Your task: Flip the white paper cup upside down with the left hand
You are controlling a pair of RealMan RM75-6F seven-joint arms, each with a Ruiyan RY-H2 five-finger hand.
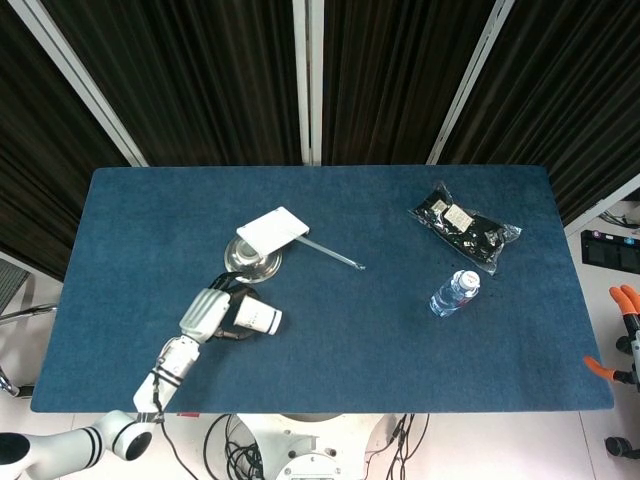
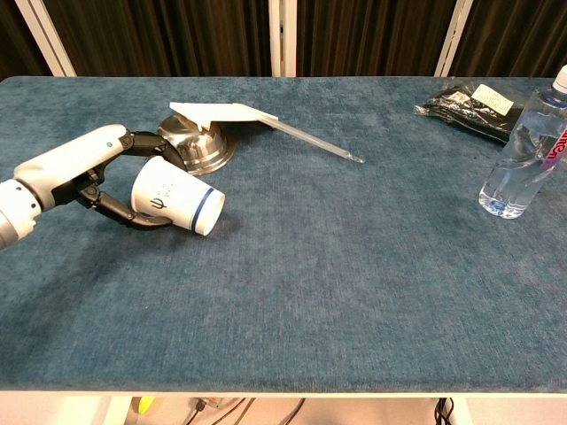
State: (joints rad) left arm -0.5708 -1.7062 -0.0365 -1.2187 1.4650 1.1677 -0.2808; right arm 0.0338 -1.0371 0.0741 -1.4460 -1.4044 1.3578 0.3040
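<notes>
Left hand: the left hand (image 2: 75, 173) grips the white paper cup (image 2: 177, 197), with dark fingers (image 2: 133, 217) wrapped around its open end.
Cup: it lies on its side, low on the blue surface (image 2: 354, 257), its blue-ringed base pointing to the right; just in front of the metal bowl (image 2: 197, 146).
Other things: a white card (image 1: 272, 229) rests on the bowl; a water bottle (image 1: 455, 292) and a black packet (image 1: 465, 227) are well apart, to the right.
Right hand: visible only at the right edge of the head view, off the table.

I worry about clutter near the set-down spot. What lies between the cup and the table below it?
Nothing visible: the left hand holds the white paper cup on its side over bare table; the metal bowl sits behind.
</notes>
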